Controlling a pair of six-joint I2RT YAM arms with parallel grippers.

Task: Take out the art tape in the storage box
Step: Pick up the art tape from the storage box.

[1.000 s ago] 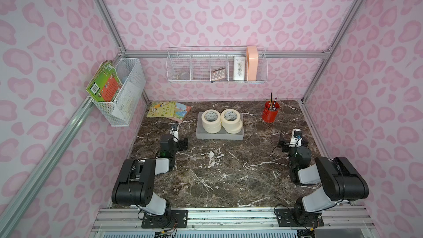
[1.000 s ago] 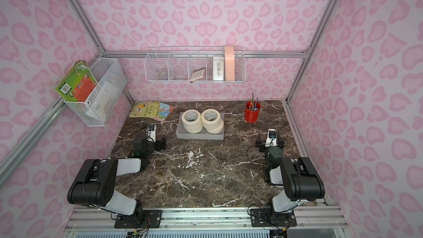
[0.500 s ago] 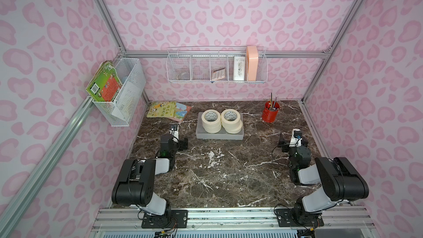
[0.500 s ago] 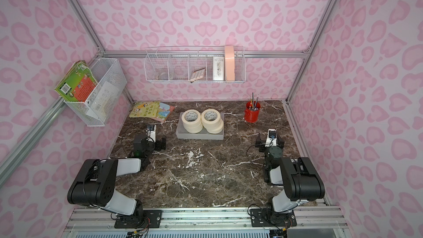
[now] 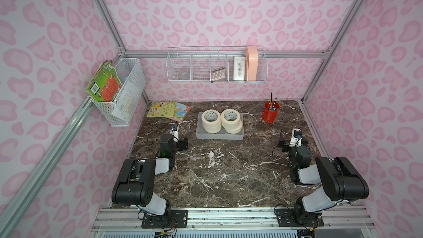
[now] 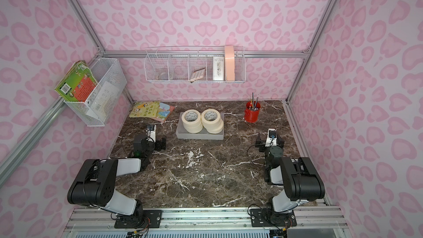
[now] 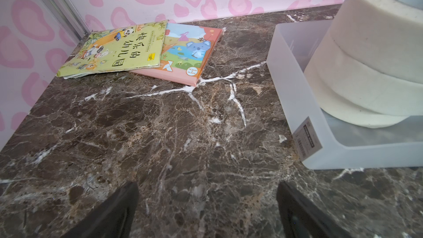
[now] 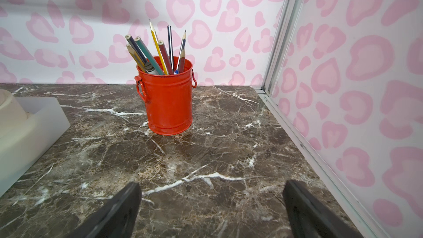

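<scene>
The storage box (image 5: pixel 219 136) (image 6: pixel 199 136) is a shallow grey tray at the back middle of the marble table. In it stand two stacks of cream art tape rolls (image 5: pixel 211 127) (image 5: pixel 233 127), side by side. My left gripper (image 5: pixel 174 141) (image 7: pixel 207 186) hovers low over the table to the box's left, open and empty. The box wall (image 7: pixel 295 92) and one tape stack (image 7: pixel 370 65) show just ahead of it to one side. My right gripper (image 5: pixel 293 141) (image 8: pixel 211 185) sits open and empty well to the right of the box. A box corner (image 8: pixel 34 131) shows in its wrist view.
Two picture books (image 5: pixel 168 111) (image 7: pixel 119 49) lie at the back left corner. A red cup of pencils (image 5: pixel 270 112) (image 8: pixel 169 101) stands at the back right. White wire baskets hang on the back wall (image 5: pixel 216 67) and the left wall (image 5: pixel 121 92). Aluminium rails edge the table.
</scene>
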